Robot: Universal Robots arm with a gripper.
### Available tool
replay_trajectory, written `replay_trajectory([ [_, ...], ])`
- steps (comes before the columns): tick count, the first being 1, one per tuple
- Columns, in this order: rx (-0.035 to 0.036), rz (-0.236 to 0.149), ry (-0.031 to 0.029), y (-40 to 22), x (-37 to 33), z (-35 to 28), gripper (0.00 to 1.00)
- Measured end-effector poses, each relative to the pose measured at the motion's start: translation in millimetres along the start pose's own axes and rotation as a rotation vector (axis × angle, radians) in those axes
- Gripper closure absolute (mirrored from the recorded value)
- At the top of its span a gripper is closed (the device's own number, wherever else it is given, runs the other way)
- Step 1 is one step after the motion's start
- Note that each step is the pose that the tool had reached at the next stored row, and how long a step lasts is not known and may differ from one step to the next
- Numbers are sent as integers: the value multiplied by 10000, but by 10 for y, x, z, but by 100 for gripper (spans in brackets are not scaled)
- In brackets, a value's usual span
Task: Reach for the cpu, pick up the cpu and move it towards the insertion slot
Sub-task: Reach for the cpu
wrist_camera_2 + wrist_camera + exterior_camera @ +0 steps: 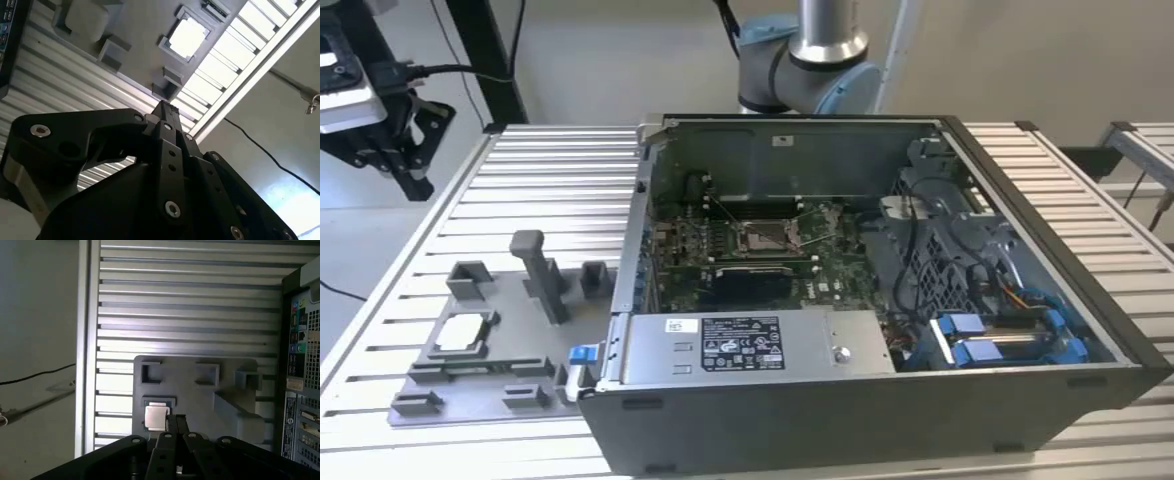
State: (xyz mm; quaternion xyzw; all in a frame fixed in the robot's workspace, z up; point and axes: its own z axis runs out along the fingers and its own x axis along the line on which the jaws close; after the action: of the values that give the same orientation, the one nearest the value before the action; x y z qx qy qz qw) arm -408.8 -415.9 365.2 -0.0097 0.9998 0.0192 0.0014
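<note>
"Silver-white on top, tan at the rim: that's the cpu (155, 416), lying flat in a square nest on the grey fixture (200, 400). The fixture sits on the bench (560, 170) beside the open computer case (881, 410)."

"And the fingers (171, 424)?"

"Clenched together with nothing between them. In the exterior view they hang high over the bench at that view's left, well apart from the chip."

"How would it handle?"

"My guess is very light and quite stiff, so weight is no worry. It looks thin and smooth, though, so it could slip or tilt if pinched off-centre. I'd also call it fragile, and its flat faces shouldn't be scraped or pressed hard."

"Where to take hold, then?"

"By two opposite tan edges, squarely and near their middles, with only gentle force. The nest walls sit close round it, so there seems little room beside those edges."

"The insertion slot (761, 236)?"

"Inside the case, a metal-framed square amid green board, well apart from the fixture."
</note>
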Motion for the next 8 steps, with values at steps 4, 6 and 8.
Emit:
replay_trajectory([
  [4, -46, -1, -1, -181, 24, 38, 100],
  [6, -51, -1, -2, -239, 57, 53, 100],
  [8, -52, 1, 1, -249, 69, 60, 100],
])
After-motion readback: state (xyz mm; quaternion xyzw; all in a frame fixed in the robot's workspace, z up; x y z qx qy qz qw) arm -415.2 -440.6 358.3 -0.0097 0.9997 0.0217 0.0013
